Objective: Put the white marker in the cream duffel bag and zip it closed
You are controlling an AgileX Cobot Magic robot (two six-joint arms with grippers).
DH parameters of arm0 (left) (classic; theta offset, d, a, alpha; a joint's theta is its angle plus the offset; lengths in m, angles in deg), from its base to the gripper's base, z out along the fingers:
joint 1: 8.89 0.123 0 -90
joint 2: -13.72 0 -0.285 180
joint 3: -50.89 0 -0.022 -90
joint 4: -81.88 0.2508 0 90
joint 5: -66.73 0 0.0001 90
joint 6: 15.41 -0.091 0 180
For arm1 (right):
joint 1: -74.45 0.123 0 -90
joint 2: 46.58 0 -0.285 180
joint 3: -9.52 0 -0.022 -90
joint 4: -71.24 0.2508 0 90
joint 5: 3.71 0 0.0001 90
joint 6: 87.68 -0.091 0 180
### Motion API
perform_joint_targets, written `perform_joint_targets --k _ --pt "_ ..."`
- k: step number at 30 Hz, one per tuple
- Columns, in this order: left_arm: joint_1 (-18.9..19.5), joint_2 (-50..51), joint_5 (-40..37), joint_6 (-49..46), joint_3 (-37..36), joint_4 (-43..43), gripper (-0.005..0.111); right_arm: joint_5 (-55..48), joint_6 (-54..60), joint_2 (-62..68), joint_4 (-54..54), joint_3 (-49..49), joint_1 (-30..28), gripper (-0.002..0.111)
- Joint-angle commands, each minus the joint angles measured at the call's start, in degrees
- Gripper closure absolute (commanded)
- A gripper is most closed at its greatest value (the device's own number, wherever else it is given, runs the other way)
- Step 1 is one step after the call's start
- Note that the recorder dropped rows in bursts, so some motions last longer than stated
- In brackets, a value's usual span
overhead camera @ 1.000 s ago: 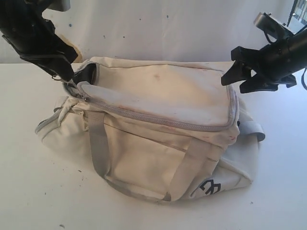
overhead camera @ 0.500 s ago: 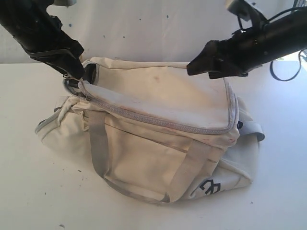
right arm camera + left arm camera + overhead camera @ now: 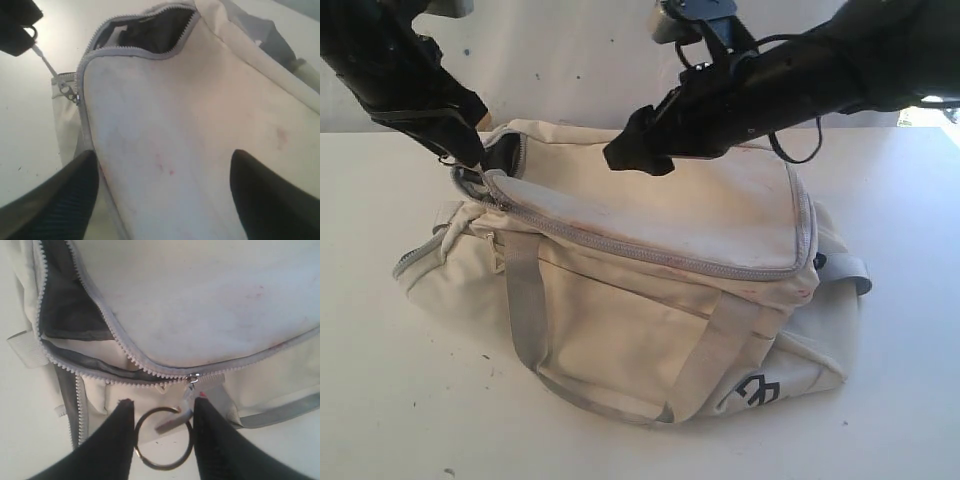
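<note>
Exterior view: ring pinched by left gripper at ten o'clock; bag to be steadied by wide-open, empty right gripper.

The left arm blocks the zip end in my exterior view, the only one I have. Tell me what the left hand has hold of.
Observer: In the left wrist view, the left hand is closed on the metal pull ring of the zip, one finger on each side of it.
Operator: Now report the right hand. Its fingers overlap in my view.
Observer: The right wrist view shows the right hand with its fingers spread wide over the top of the cream duffel bag, holding nothing.
</note>
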Motion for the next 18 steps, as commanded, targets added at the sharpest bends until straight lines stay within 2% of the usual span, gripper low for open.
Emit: perform_joint_targets --k 1,18 --pt "0.1 -0.9 -0.1 0.6 0.0 1.2 0.107 3.9 2.7 1.4 0.7 0.1 3.7 0.040" --pt "0.1 -0.9 -0.1 0.6 0.0 1.2 0.107 19.7 8.1 8.1 0.7 0.1 15.6 0.040"
